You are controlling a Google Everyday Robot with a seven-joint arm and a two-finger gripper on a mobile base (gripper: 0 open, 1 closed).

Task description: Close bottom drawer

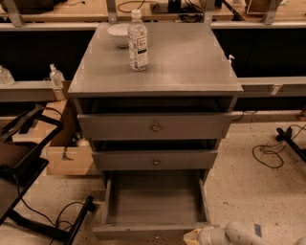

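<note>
Floor (248,191): pale, speckled; black cables (267,154) looped at right.
Rear: wooden counter (57,7) along top edge; grey ledge (28,90) below it, small bottle (56,79) on it at left.
Left: cardboard box (69,160); black metal frame (21,158).
Gripper (193,236): bottom edge, right of centre, low by the floor.

Label on water bottle (137,40), well beyond gripper (193,236), illegible; no readable text. Gripper just beside bottom drawer (153,203) front, right end.
</note>
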